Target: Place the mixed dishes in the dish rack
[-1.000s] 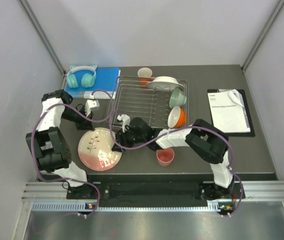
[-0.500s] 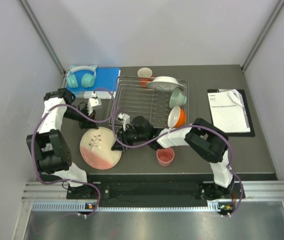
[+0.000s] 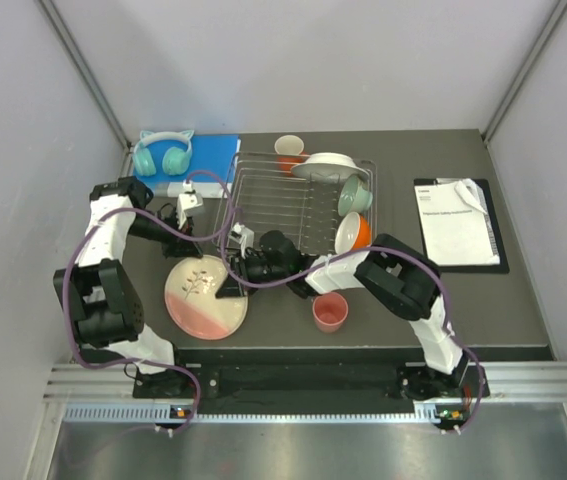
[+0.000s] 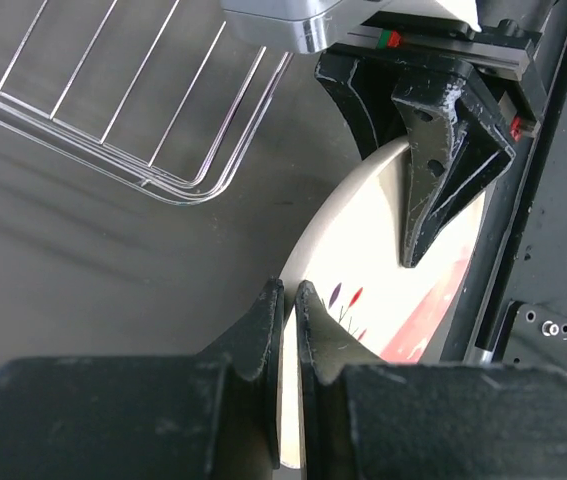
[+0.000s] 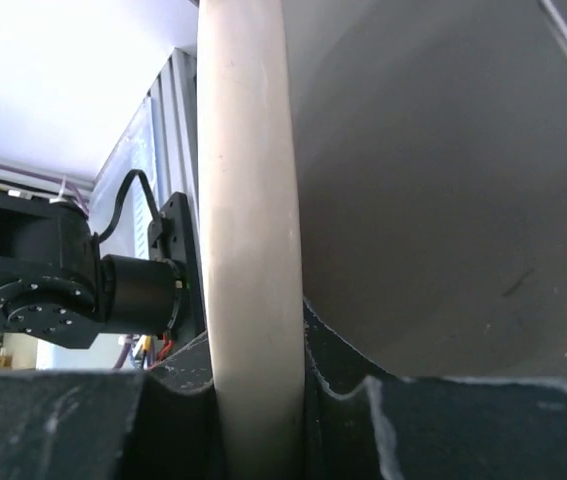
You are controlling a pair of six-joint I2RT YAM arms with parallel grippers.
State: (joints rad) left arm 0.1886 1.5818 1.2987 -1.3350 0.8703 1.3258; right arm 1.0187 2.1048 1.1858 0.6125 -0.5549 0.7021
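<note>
The pink-and-cream sprig plate is tilted up off the table at front left. My left gripper is shut on its far rim. From the other side, my right gripper is shut on its right rim; the cream edge fills the gap between those fingers. The silver dish rack holds a white plate, a mint-green bowl and an orange bowl. An orange mug stands behind the rack. A pink cup sits on the table in front of it.
Teal cat-ear headphones lie on a blue pad at back left. A black clipboard with white paper is on the right. The rack's near-left corner is close to the plate.
My right gripper has closed on the plate's right rim. The plate has shifted slightly right and forward and now stands more tilted. The left gripper kept its hold.
</note>
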